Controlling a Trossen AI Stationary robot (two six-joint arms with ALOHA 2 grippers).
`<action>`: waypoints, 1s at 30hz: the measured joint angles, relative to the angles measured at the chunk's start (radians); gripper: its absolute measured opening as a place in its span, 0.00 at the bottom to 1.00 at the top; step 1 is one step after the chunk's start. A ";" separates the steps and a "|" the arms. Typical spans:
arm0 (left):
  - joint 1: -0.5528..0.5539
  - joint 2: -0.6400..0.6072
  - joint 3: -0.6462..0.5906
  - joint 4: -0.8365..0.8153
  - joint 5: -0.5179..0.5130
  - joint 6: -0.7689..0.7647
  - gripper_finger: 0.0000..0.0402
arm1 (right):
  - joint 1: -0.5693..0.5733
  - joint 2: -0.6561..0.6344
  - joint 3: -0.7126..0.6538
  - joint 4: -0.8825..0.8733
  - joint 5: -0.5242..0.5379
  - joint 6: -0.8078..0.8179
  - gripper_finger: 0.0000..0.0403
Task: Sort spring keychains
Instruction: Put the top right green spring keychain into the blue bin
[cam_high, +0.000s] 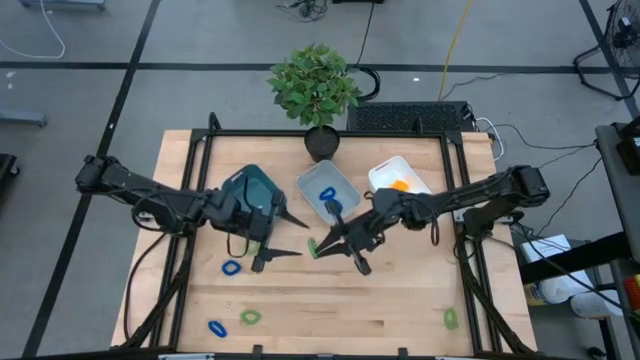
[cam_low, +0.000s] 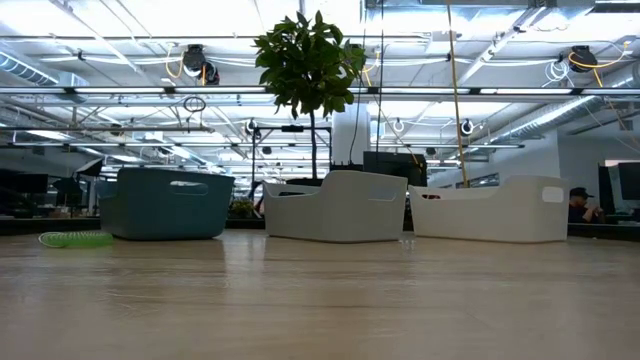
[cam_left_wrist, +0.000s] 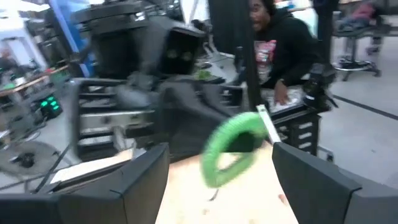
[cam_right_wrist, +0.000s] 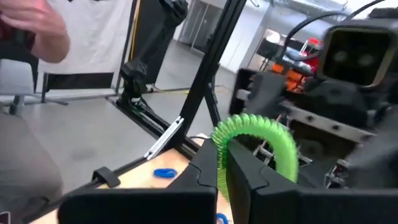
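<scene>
1. Desk (cam_high: 400, 300): light wood top, black frame rails along the edges.
2. Bins, back half: teal bin (cam_high: 252, 190) at 10 o'clock, grey-blue bin (cam_high: 345, 190) near 12, white bin (cam_high: 390, 172) at 1.
3. Potted plant (cam_high: 315, 90) at 12, on the back edge.
4. Spring keychains loose on the wood: blue one (cam_high: 231, 268) at 8, blue one (cam_high: 217, 327) and green one (cam_high: 249, 317) at 7, green one (cam_high: 451, 318) at 4.
</scene>
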 joint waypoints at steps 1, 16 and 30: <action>-0.006 0.000 0.000 0.000 0.003 0.003 0.73 | -0.002 -0.001 0.002 0.005 0.000 -0.003 0.00; -0.007 0.056 0.001 0.100 -0.052 0.005 0.73 | -0.023 -0.001 0.003 0.039 -0.001 0.004 0.00; -0.004 0.058 0.001 0.092 0.013 -0.019 0.18 | -0.023 -0.001 0.003 0.035 0.000 0.018 0.00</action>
